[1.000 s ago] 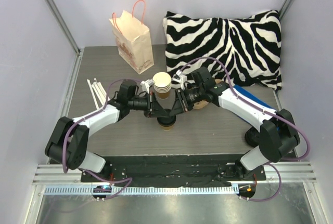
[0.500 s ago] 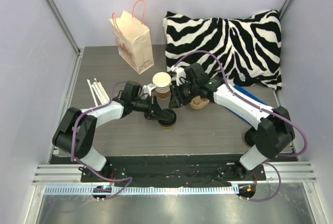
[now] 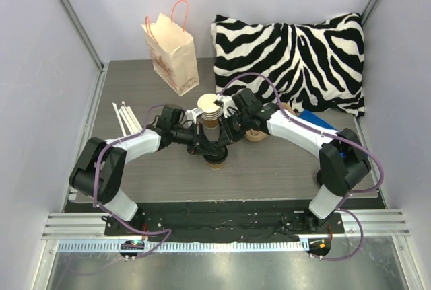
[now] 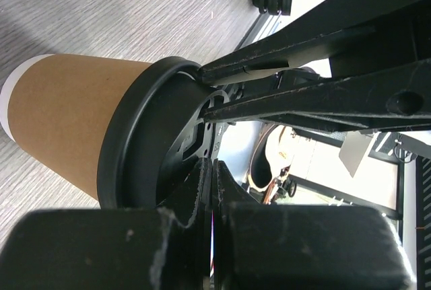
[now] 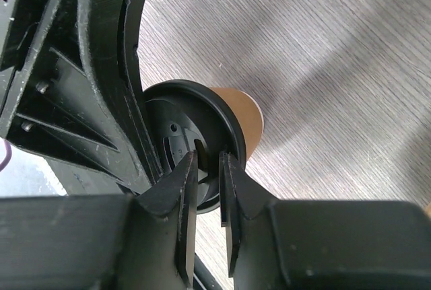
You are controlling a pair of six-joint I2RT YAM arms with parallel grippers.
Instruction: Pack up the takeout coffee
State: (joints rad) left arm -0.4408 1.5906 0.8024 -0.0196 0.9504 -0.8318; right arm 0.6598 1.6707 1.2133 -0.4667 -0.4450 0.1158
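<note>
Lidded coffee cup [image 3: 216, 161] is being handled mid-table [image 3: 283, 169]; bagging is left.
Left fingers [image 4: 192, 189] are being pressed together, right fingers [image 5: 180, 196] held slightly apart.

Pale lilac walls [image 3: 40, 68] surround a grey wood-grain table [image 3: 269, 169], evenly lit.

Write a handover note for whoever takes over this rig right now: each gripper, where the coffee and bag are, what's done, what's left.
Left gripper: shut, tips at the lid.
Right gripper: jaws a narrow gap apart over the lid; grip unclear.
Takeout coffee: upright on the table, between both grippers.
Paper bag: standing at the far left, apart from the coffee.
Done: lid on.
Left: coffee into the bag.
</note>
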